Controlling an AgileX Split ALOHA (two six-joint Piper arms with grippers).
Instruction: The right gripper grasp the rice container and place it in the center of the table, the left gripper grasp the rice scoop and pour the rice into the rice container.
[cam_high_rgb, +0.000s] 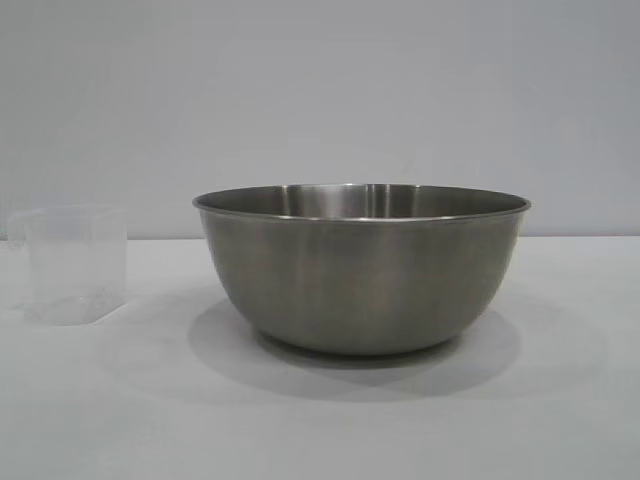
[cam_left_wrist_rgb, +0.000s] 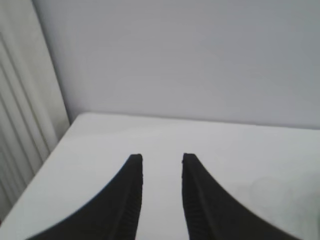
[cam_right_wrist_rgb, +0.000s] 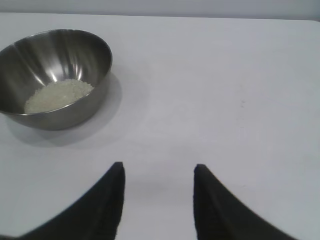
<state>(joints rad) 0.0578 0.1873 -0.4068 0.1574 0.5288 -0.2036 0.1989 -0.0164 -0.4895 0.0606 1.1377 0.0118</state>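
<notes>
The rice container (cam_high_rgb: 362, 270), a large steel bowl, stands in the middle of the white table (cam_high_rgb: 320, 420). The right wrist view shows the bowl (cam_right_wrist_rgb: 75, 107) some way off, with a pale heap of rice (cam_right_wrist_rgb: 59, 94) in its bottom. The rice scoop (cam_high_rgb: 72, 262), a clear plastic cup, stands upright on the table left of the bowl, with only a few grains at its bottom. My right gripper (cam_right_wrist_rgb: 159, 170) is open over bare table, apart from the bowl. My left gripper (cam_left_wrist_rgb: 162, 160) is open too, with nothing between its fingers; the scoop shows faintly at the right of its view, with a sliver of the bowl at the edge.
A plain pale wall (cam_high_rgb: 320, 90) runs behind the table. In the left wrist view the table's edge and corner (cam_left_wrist_rgb: 75, 125) lie close by, with a white ribbed panel (cam_left_wrist_rgb: 20, 125) beyond them.
</notes>
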